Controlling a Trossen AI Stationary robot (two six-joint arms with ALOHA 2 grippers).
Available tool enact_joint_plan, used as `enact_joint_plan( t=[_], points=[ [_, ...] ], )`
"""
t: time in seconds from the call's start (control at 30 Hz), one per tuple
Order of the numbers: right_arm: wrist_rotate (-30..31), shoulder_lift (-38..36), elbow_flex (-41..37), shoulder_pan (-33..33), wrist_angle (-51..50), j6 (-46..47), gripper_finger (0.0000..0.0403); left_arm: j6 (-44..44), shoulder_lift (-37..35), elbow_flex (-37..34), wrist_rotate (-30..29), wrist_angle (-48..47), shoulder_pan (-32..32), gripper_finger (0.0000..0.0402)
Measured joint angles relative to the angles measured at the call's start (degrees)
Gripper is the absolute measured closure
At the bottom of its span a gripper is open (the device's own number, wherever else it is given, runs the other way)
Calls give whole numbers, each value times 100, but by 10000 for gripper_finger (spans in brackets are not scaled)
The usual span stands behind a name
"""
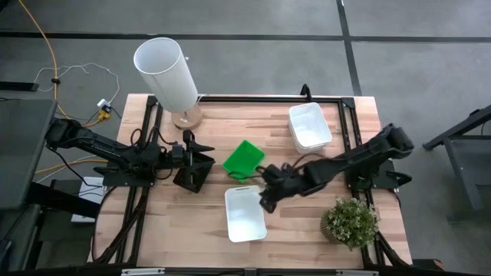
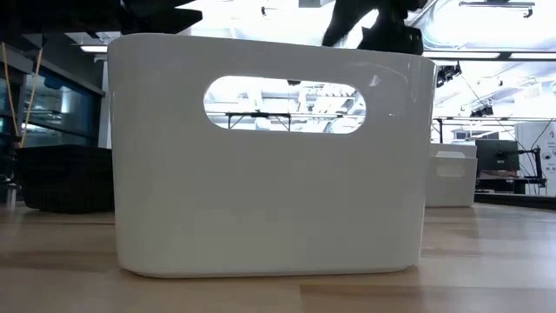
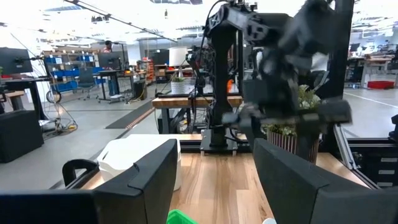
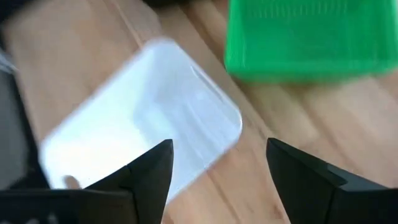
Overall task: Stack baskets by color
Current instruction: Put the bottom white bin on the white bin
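A white basket (image 1: pixel 245 215) stands on the table near its front edge and fills the low view (image 2: pixel 269 156). A green basket (image 1: pixel 244 159) lies tilted just beyond it. Another white basket sits at the far right. A black basket (image 2: pixel 65 178) shows at the left in the low view. My right gripper (image 1: pixel 265 199) hangs open, slanting down over the near white basket's far right corner (image 4: pixel 205 112), with the green basket (image 4: pixel 311 37) beyond. My left gripper (image 3: pixel 214 171) stands open and about level left of the green basket, with nothing between its fingers.
A tall white cylinder on a wooden base (image 1: pixel 167 73) stands at the far left. A potted plant (image 1: pixel 350 222) sits at the near right corner. Black frame rails (image 1: pixel 268 98) run along the table's far edge and sides. Bare wood lies between the baskets.
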Motion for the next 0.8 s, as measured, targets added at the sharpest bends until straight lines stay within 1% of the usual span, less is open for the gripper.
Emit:
enact_joint_plan(
  t=[0.07, 0.2, 0.3, 0.37, 0.53, 0.8],
  points=[
    [-147, 381, 323, 37, -295, 185, 158, 0, 0, 2, 1, -1, 0, 200],
    [-294, 1044, 745, 120, -497, 407, 158, 0, 0, 2, 2, 0, 0, 200],
    [-534, 1433, 851, 129, -623, 498, 158, 0, 0, 2, 2, -1, 0, 200],
    [-585, 1610, 846, 124, -626, 521, 158, 0, 0, 2, 2, -1, 0, 200],
    [-789, 1863, 766, 67, -634, 750, 158, 0, 0, 2, 2, 0, 0, 200],
    [-754, 1875, 766, 70, -426, 754, 158, 0, 2, 2, 2, 0, 2, 200]
  ],
)
